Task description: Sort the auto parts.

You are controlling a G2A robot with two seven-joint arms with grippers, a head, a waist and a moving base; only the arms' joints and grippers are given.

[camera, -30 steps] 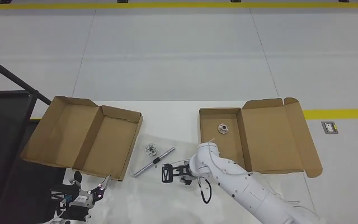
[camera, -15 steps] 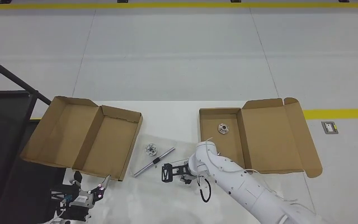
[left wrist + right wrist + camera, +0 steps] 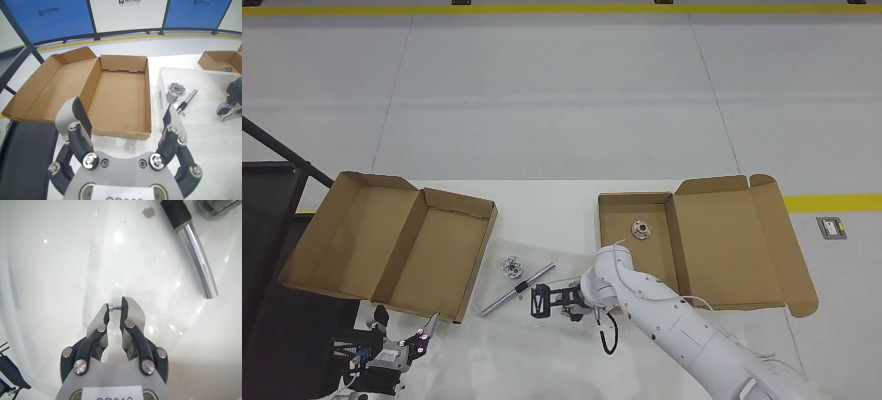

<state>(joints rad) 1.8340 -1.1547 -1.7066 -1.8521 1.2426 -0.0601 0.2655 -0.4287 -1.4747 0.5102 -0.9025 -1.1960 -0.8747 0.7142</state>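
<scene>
My right gripper [image 3: 115,308] is shut on a small silver screw [image 3: 114,308], pinched crosswise between its fingertips just above the floor of the clear plastic bin [image 3: 198,71]. In the top view that gripper [image 3: 539,301] hangs to the right of a chrome rod [image 3: 517,288] with a black sleeve. A toothed metal hub [image 3: 510,266] lies beside the rod. A small round part [image 3: 640,229] lies in the right cardboard box [image 3: 722,245]. My left gripper [image 3: 122,108] is open and holds nothing, near the front edge before the left cardboard box [image 3: 117,98].
The left box [image 3: 392,245] lies with its lid folded out flat. A black frame and dark surface [image 3: 267,200] border the table's left side. The bin's walls surround the right gripper closely.
The right gripper has shifted slightly away from the table's front edge, closer to the rod's end. The left arm and the parts have not moved.
</scene>
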